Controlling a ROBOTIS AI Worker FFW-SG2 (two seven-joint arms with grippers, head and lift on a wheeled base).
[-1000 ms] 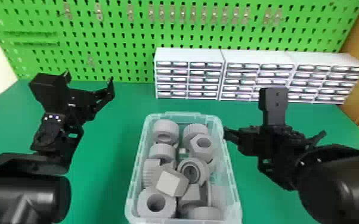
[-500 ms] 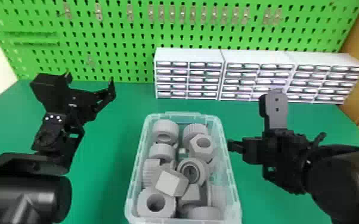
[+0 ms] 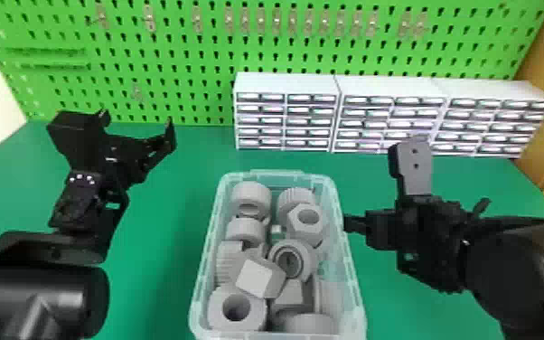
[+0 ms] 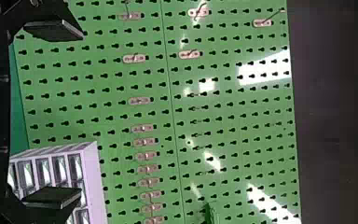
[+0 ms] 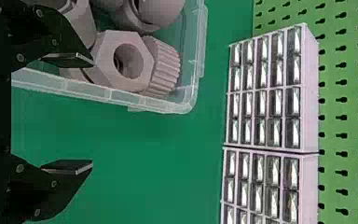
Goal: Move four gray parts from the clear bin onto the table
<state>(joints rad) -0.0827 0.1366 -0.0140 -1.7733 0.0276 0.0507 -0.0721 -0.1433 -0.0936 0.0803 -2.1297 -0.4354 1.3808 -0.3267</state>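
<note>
The clear bin [image 3: 350,271] holds several gray parts, among them a hexagonal nut [image 3: 293,219], a ring part [image 3: 272,258] and a tilted block [image 3: 253,276]. My left gripper [image 3: 137,118] hangs open to the left, beyond the bin's far left corner. In the left wrist view my left gripper [image 4: 77,116] has nothing between its fingers. Just right of the bin is my right gripper [image 3: 415,214]. My right gripper [image 5: 91,112] is open and empty in the right wrist view, one finger overlapping the bin's edge near the hexagonal nut [image 5: 128,62], the other over green table.
White drawer cabinets [image 3: 287,110] stand behind the bin against a green pegboard [image 3: 171,49] with small metal hooks. Green table surface [image 3: 162,217] lies between the left arm and the bin.
My right gripper has turned and sunk slightly in the head view, its bin-side finger now lower. The left arm has shifted only slightly, its fingertip at about the same height. The parts in the bin stay put.
</note>
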